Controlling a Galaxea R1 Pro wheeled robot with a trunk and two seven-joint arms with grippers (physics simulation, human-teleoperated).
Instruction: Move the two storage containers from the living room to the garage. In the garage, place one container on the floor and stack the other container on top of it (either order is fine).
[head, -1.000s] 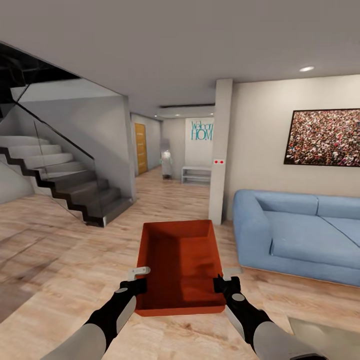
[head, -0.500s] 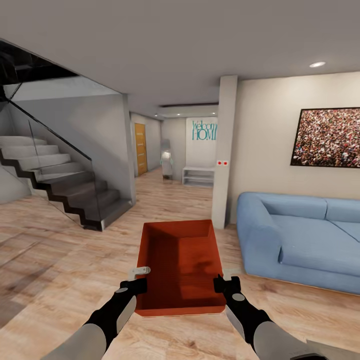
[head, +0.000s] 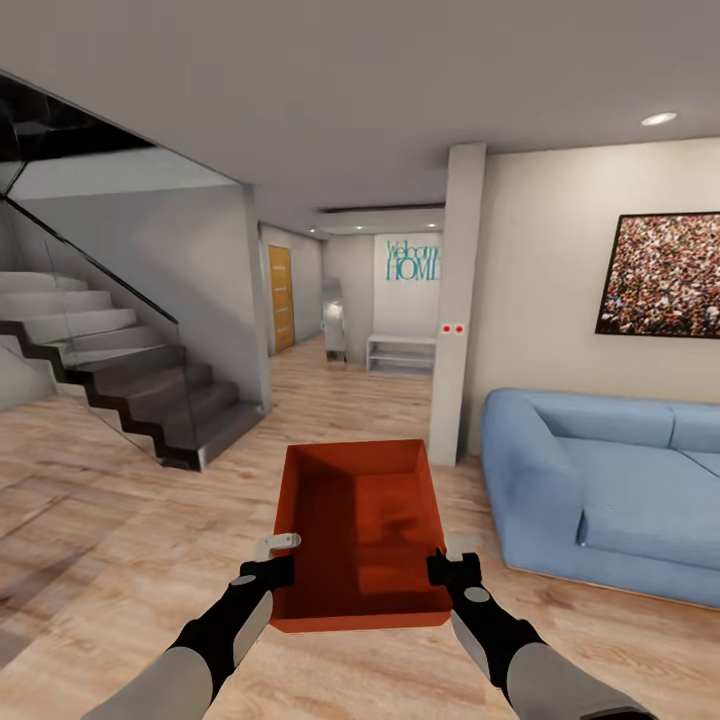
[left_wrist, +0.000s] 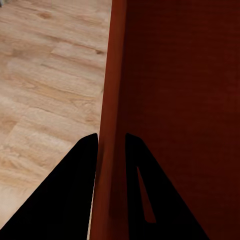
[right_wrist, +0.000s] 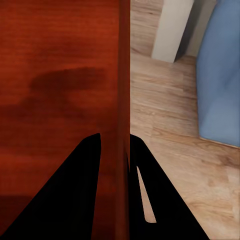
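An orange-red storage container (head: 362, 530) hangs level in front of me over the light wood planks of the living room, held by both arms. My left gripper (head: 272, 562) is shut on its left wall (left_wrist: 111, 100), one finger on each side of the rim. On the opposite side, my right gripper (head: 448, 562) is shut on the right wall (right_wrist: 124, 90) the same way. The bin is topless and looks empty inside.
A blue sofa (head: 610, 500) stands close on the right, beside a white pillar (head: 455, 300). Dark stairs (head: 130, 385) with a glass rail rise on the left. Between them a hallway (head: 350, 375) runs ahead to a low white shelf (head: 400, 353) and a wooden door (head: 281, 297).
The whole view has moved forward, so sofa, pillar and picture slide right in the picture. Both grippers keep the same hold on the container.
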